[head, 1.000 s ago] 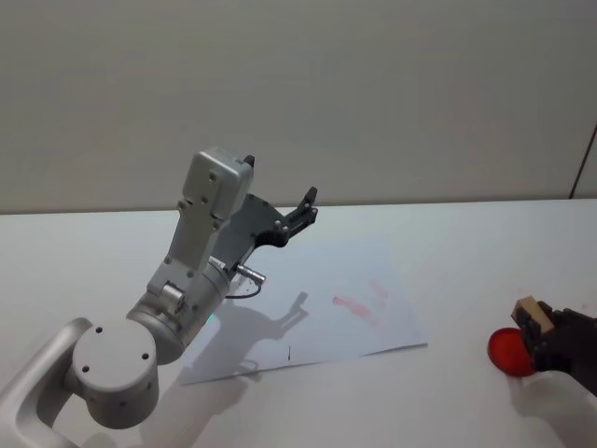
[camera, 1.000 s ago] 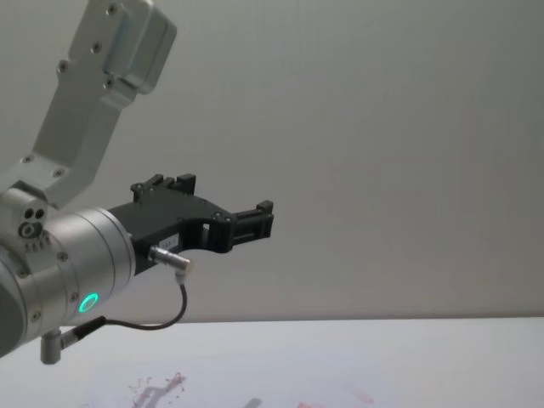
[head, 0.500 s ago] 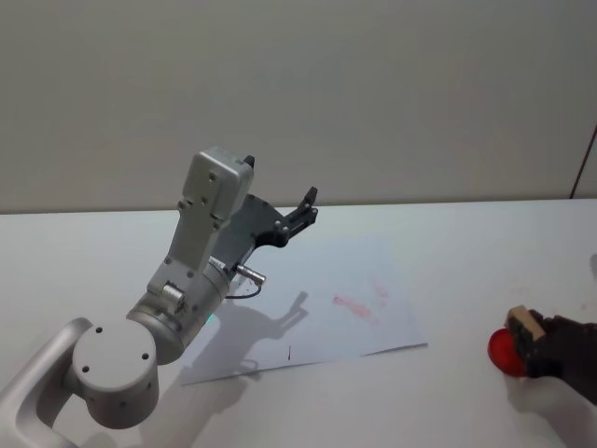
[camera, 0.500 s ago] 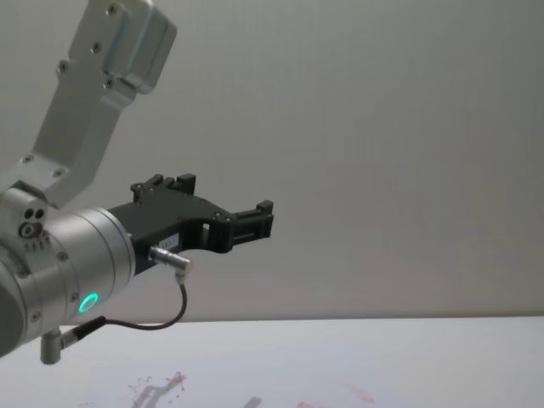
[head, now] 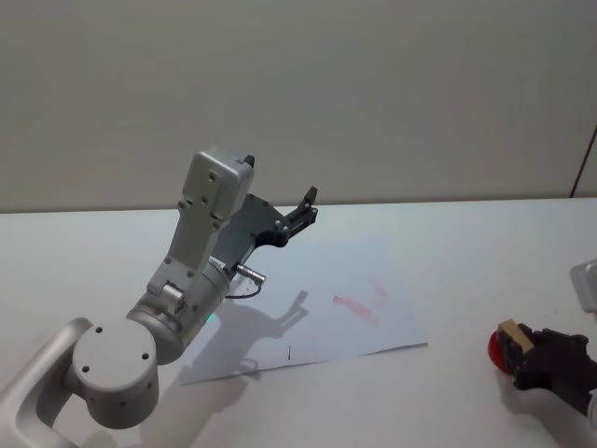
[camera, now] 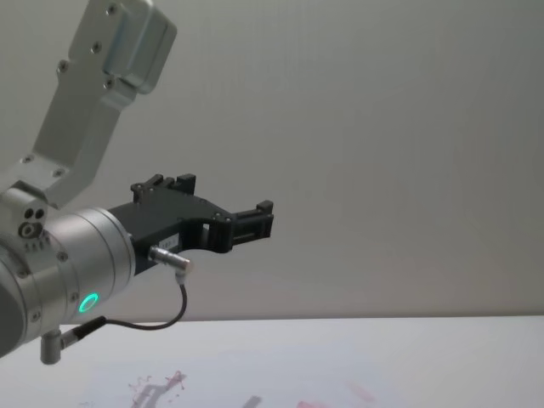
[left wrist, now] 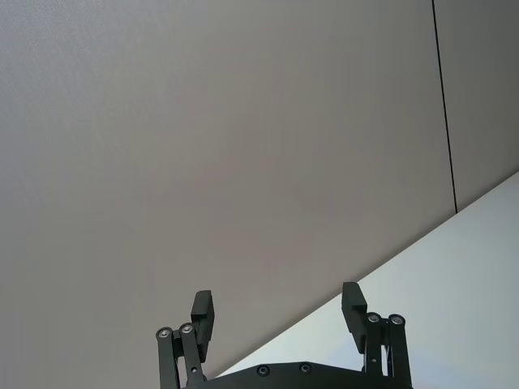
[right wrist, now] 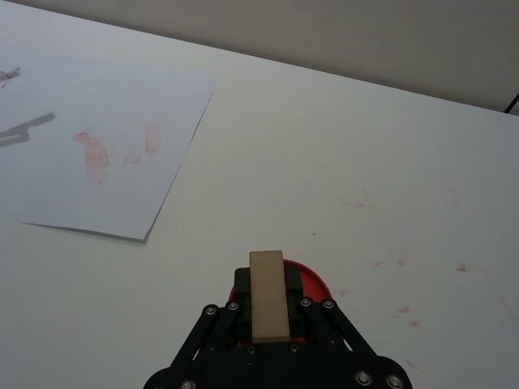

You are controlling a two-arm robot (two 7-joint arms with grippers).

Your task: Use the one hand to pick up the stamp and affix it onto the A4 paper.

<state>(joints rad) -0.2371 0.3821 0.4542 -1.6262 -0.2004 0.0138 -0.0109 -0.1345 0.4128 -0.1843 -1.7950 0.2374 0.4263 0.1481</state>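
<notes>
The stamp (head: 512, 334) is a small tan wooden block, and my right gripper (head: 520, 349) is shut on it at the table's near right. It sits over a round red ink pad (head: 498, 351). In the right wrist view the stamp (right wrist: 269, 284) stands between the black fingers of the right gripper (right wrist: 269, 309), with the red pad (right wrist: 315, 285) just behind it. The A4 paper (head: 322, 313) lies flat at mid-table, to the left of the stamp, and carries red smudges. My left gripper (head: 304, 209) is raised high above the paper's far edge, open and holding nothing (left wrist: 277, 312).
The big left arm (head: 187, 280) rises over the paper's left part and casts a shadow on it. The white table (right wrist: 340, 162) has faint red specks near the pad. A plain wall stands behind the table.
My right gripper has carried the stamp lower and slightly left in the head view, down toward the red pad. The left arm has not moved.
</notes>
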